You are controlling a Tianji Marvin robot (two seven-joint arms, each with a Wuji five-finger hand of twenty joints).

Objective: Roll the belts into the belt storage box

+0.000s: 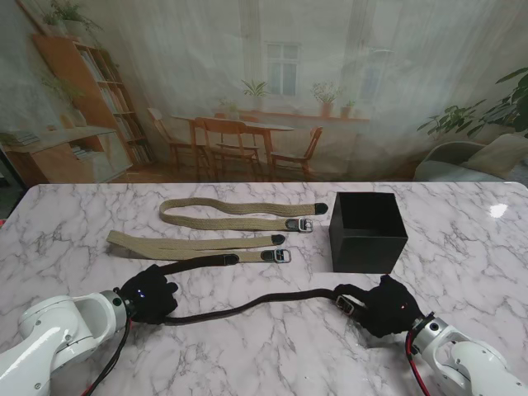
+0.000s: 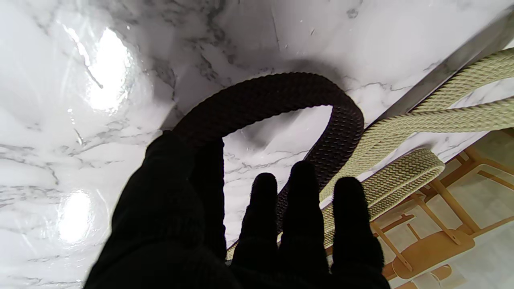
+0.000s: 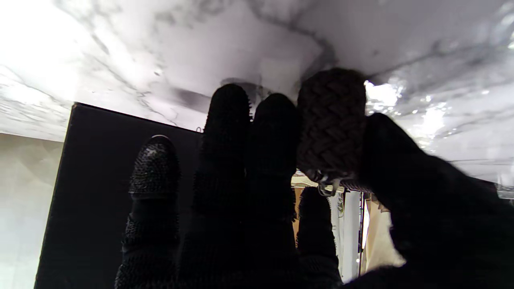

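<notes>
A white marble-patterned table (image 1: pixel 247 346) stood before a printed backdrop of a sunlit dining room with wooden chairs, shelves and potted plants; no brand, label or lettering could be read anywhere.

The black-gloved right hand (image 1: pixel 386 307) was closed on the buckle end of a dark brown woven belt (image 1: pixel 247 307), the strap pinched between thumb and fingertips (image 3: pixel 227 120) in the right wrist view. The left hand (image 1: pixel 148 294), also gloved in black, was part open over the same belt where it folded back on itself; in the left wrist view the strap curved in a loop beyond the fingers (image 2: pixel 263 208), the thumb pressed against one side of it. Between the two hands the belt ran along the table in a shallow arc.

Just beyond the right hand stood the black belt storage box (image 1: pixel 368 232), open at the top, with nothing visible inside. Farther from me and to the box's left lay two beige woven belts, the nearer beige belt (image 1: pixel 198 244) and the farther beige belt (image 1: pixel 243 214), each doubled over flat with metal buckles toward the box.
</notes>
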